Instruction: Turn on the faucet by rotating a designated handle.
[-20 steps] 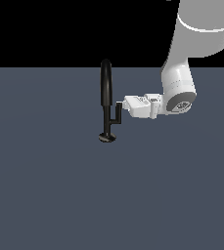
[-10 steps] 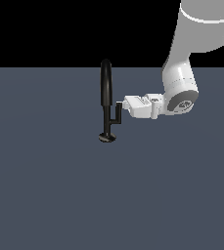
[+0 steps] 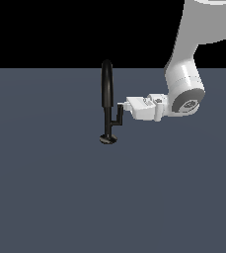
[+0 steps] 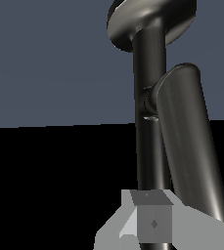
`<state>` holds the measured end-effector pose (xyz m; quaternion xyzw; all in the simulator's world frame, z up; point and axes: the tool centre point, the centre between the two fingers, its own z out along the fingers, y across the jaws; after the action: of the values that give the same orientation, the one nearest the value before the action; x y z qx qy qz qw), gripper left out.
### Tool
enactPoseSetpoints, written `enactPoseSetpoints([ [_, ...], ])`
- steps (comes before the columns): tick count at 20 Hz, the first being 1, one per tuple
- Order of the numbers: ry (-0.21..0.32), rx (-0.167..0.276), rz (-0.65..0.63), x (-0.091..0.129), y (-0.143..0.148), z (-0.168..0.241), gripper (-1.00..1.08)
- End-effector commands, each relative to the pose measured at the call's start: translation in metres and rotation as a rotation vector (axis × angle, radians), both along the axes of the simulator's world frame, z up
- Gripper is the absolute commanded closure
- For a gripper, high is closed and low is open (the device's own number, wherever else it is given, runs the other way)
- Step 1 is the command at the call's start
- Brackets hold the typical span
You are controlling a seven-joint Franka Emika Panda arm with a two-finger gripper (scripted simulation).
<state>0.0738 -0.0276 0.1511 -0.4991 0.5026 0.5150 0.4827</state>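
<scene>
The black faucet (image 3: 106, 94) stands on a small round base (image 3: 108, 140) with its arched spout rising above. The handle (image 3: 118, 116), a thin L-shaped rod, branches from the stem toward the exterior view's right and ends in an upright peg. My gripper (image 3: 122, 105) reaches in sideways from that right, with its fingertips against the top of the peg. In the wrist view the fingers (image 4: 152, 220) look pressed together. The peg (image 4: 189, 146) runs beside them rather than between them, with the stem (image 4: 147, 136) just behind.
The faucet stands on a plain dark grey-blue floor (image 3: 50, 192). The white arm (image 3: 183, 94) comes down from the upper part of the exterior view's right. Nothing else shows.
</scene>
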Motion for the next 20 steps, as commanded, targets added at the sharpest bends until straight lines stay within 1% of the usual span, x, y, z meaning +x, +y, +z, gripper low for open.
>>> enactPoseSetpoints([
  [1,0.001,0.003,0.006,-0.008,0.000,0.004,1.08],
  [6,0.000,0.003,0.006,-0.019,0.000,0.009,1.08],
  [7,0.000,0.003,0.006,-0.019,0.000,0.009,1.08],
  [8,-0.004,0.001,0.002,-0.015,0.000,0.009,1.08],
  [20,-0.001,0.003,0.004,-0.054,-0.002,-0.006,1.08],
])
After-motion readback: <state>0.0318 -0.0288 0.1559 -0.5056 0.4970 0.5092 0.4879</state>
